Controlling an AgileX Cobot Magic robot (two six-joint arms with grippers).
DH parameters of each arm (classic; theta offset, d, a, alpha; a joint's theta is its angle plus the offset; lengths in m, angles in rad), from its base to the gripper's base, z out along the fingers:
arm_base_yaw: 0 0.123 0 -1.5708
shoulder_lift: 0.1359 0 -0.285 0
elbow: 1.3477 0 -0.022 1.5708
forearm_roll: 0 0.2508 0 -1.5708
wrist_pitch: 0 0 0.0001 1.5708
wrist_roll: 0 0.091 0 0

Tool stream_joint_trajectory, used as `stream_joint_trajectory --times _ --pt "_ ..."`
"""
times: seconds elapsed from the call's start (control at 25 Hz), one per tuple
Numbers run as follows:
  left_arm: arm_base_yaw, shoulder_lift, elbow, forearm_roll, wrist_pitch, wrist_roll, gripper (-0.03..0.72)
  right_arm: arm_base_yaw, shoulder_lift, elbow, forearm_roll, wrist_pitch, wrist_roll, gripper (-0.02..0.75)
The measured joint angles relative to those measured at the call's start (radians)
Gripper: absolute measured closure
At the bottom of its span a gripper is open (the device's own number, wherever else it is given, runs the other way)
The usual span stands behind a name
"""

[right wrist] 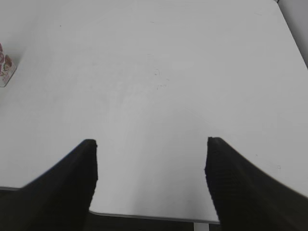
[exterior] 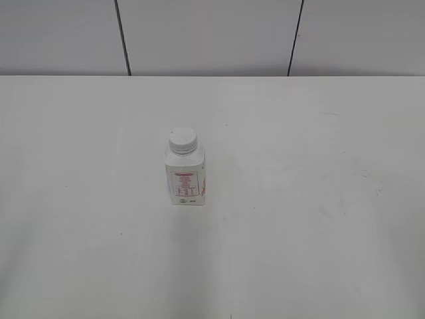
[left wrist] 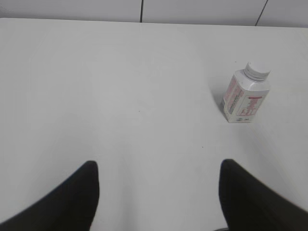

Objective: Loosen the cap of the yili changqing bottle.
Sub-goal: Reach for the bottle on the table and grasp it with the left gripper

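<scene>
Yili changqing bottle [exterior: 185, 178] upright, cap [exterior: 182, 139] on, well ahead of left pincer [left wrist: 159, 192] and right pincer [right wrist: 151, 178], both spread apart

- You see the yili changqing bottle [exterior: 185, 178] standing upright on the table [exterior: 319, 199], a little left of the middle in the exterior view.
- The cap [exterior: 182, 140] sits on top of the bottle's neck.
- From the left gripper [left wrist: 159, 192], the bottle stands ahead and to the right, well apart from it.
- From the right gripper [right wrist: 151, 178], the bottle is far to the left, at the edge of that view.
- Behind the table stands a wall [exterior: 212, 33].
</scene>
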Motion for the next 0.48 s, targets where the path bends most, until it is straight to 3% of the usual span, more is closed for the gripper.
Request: stream_joint_trajectory --times 0.48 --pt "0.000 0.000 0.000 0.000 0.000 0.000 0.207 0.000 0.000 0.000 0.000 0.000 0.000 0.183"
